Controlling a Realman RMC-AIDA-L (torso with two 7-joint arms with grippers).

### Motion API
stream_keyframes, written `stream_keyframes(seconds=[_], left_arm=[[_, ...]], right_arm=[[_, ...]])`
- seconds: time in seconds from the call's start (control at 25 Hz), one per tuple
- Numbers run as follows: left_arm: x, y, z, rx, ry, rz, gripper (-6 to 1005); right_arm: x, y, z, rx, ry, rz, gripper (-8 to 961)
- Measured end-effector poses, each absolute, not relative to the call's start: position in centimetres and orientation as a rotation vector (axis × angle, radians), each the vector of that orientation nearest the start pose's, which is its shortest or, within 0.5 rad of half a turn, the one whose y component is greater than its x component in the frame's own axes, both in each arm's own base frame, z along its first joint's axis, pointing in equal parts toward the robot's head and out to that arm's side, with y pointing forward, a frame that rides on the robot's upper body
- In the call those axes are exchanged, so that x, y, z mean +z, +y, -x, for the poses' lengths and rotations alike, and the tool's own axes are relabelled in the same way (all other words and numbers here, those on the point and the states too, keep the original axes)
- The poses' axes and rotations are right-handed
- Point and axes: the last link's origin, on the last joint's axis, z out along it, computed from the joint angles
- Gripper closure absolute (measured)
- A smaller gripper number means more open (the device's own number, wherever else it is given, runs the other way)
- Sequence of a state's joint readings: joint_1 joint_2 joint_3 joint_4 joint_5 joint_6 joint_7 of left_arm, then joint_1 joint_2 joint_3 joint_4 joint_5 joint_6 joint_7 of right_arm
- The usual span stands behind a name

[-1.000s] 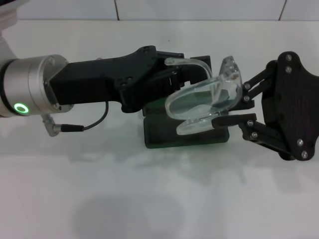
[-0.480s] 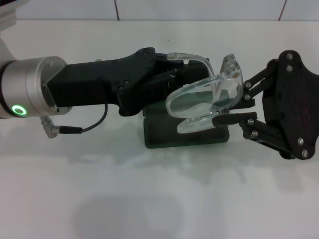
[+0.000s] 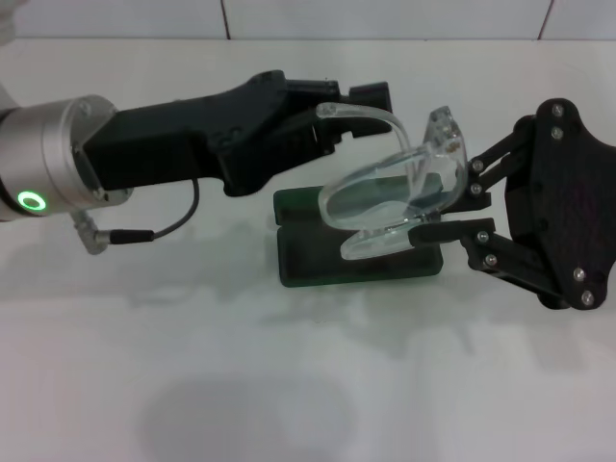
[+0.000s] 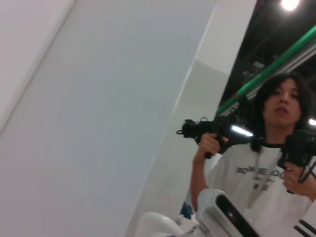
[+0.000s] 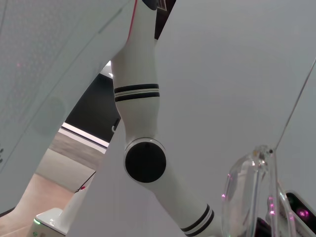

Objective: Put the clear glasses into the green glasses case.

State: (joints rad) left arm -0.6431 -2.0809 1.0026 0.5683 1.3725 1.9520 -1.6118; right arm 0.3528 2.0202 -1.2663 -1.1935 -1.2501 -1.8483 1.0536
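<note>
The clear glasses [image 3: 390, 197] hang in the air, tilted, high above the open green glasses case [image 3: 308, 255] on the white table. My right gripper [image 3: 448, 210] comes in from the right and is shut on the end of the glasses' frame. One clear arm of the glasses [image 3: 361, 114] reaches across the tip of my left gripper [image 3: 337, 120], which comes in from the left, behind and above the case. In the right wrist view the clear glasses [image 5: 247, 197] show close up at the picture's edge.
The white table [image 3: 289, 385] spreads wide in front of the case, with a tiled wall behind it. A thin cable [image 3: 173, 236] hangs under my left arm. In the left wrist view a person [image 4: 276, 163] stands holding hand controllers.
My left gripper has drawn back to the left and moved a little toward the back, uncovering the case's far left part. The glasses and the right gripper stay where they were.
</note>
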Motion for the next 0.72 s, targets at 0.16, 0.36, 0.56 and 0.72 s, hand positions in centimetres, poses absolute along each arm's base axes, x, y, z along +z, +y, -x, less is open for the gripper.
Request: stream_keyframes(seconds=[0.16, 0.36, 0.56, 0.72], left_arm=[[1.4, 31.0, 14.8, -1.680, -0.564, 2.904, 942], [1.5, 30.8, 14.6, -1.714, -0.560, 2.899, 942], [1.4, 30.5, 14.1, -1.739, -0.542, 2.926, 943], [1.4, 30.4, 13.8, -1.764, -0.533, 2.936, 943]], right_arm=[[5.3, 26.9, -13.4, 1.257, -0.776, 2.668, 897], [5.3, 26.9, -13.4, 1.257, -0.777, 2.668, 897], [5.3, 26.9, -13.4, 1.257, -0.775, 2.668, 896], [5.3, 26.9, -13.5, 1.259, -0.766, 2.670, 896]])
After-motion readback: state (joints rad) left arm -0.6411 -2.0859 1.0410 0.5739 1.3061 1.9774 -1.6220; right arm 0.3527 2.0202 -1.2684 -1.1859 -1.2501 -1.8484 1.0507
